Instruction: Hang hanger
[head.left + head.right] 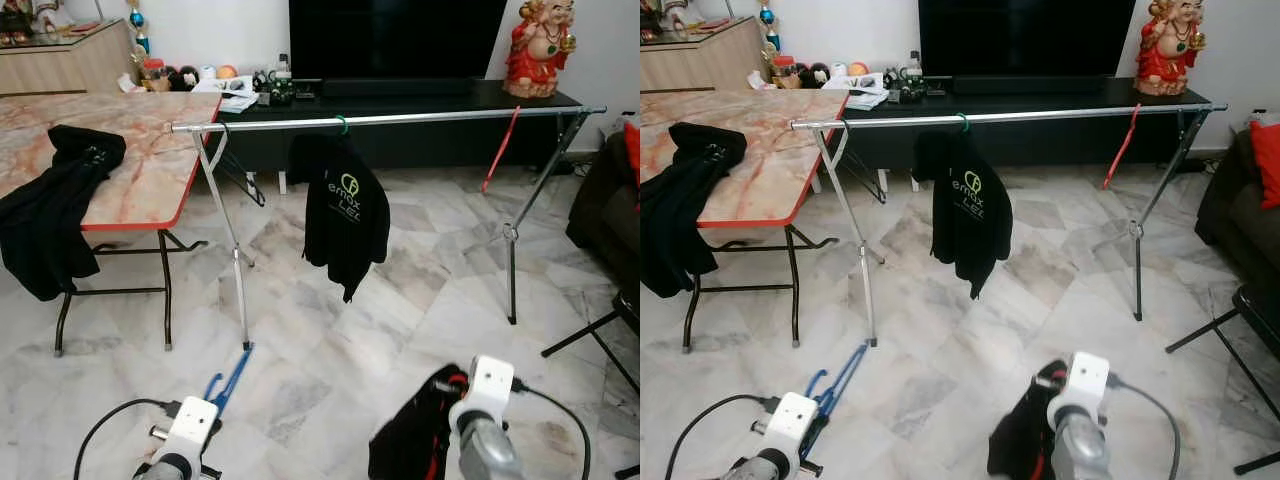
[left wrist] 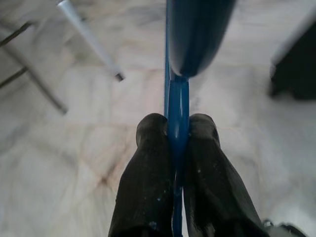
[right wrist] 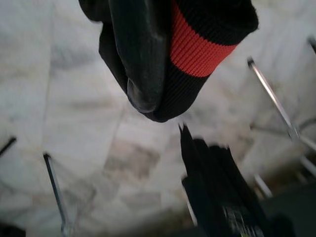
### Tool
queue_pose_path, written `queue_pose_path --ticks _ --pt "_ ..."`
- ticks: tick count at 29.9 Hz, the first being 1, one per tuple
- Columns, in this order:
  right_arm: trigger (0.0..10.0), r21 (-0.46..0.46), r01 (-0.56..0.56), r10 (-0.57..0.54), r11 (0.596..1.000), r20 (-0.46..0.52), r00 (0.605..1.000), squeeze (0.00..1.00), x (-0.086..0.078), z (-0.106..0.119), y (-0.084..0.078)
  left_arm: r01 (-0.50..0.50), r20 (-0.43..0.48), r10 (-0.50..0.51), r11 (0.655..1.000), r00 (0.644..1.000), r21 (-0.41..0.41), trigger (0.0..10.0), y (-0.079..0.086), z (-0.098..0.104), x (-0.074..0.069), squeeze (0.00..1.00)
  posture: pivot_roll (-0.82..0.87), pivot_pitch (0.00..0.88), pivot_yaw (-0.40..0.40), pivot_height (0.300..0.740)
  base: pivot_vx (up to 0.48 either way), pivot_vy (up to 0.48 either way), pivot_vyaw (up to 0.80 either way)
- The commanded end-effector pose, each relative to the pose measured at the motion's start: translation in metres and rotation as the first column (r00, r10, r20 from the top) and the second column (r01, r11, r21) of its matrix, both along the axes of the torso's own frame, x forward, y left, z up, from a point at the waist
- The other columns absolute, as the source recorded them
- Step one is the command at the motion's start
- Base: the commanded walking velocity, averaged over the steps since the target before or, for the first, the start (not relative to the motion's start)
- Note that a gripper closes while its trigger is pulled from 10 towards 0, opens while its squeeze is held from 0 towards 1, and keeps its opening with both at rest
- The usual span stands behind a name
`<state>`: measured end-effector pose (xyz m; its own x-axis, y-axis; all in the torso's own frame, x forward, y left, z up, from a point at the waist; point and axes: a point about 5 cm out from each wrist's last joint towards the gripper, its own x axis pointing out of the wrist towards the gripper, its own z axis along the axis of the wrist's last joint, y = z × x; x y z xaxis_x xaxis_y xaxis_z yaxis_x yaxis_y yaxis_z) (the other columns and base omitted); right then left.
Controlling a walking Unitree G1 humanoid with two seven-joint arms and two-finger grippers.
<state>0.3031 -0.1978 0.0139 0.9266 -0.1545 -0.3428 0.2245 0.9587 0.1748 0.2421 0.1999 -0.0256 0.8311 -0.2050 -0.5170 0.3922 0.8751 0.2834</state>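
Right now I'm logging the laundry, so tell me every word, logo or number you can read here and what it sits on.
Black jacket hanging on the rail: pale logo and lettering reading "emax", the rest too small and creased to read with confidence.
Black garment on the marble-top table: faint print near the collar, unreadable.
Papers on the TV bench: too small.
Nothing else readable.

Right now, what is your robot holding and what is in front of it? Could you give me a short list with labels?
left gripper: shut on a blue hanger, low over the floor
right gripper: shut on a black garment with a red band
clothes rail: metal, standing ahead of the robot
on the rail: black jacket on a green-hooked hanger, a red hanger
table: to the left, another black garment draped over its edge
floor: marble tiles
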Motion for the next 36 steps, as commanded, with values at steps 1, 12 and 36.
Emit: queue_pose_path --ticks 1,12,36 --pt "10.0 -0.022 -0.004 0.006 1.0 0.079 0.997 0.0 0.014 0.019 -0.002 0.131 -0.019 -0.131 0.991 0.991 0.04 10.0 -0.001 0.003 0.0 0.0 0.12 0.0 -0.001 0.74 0.0 0.0 0.0" --pt "10.0 -0.165 -0.237 0.241 0.957 0.007 0.97 0.0 0.053 0.054 0.035 0.491 -0.134 -0.491 0.87 0.861 -0.035 10.0 -0.005 0.044 0.017 0.0 0.14 0.0 -0.012 0.74 0.0 0.0 0.0" --pt "10.0 -0.135 -0.447 0.434 0.884 -0.116 0.893 0.0 0.072 0.077 0.072 0.64 -0.202 -0.684 0.728 0.701 -0.245 10.0 -0.039 0.104 0.024 0.0 0.16 0.0 -0.038 0.74 0.0 0.0 0.0"
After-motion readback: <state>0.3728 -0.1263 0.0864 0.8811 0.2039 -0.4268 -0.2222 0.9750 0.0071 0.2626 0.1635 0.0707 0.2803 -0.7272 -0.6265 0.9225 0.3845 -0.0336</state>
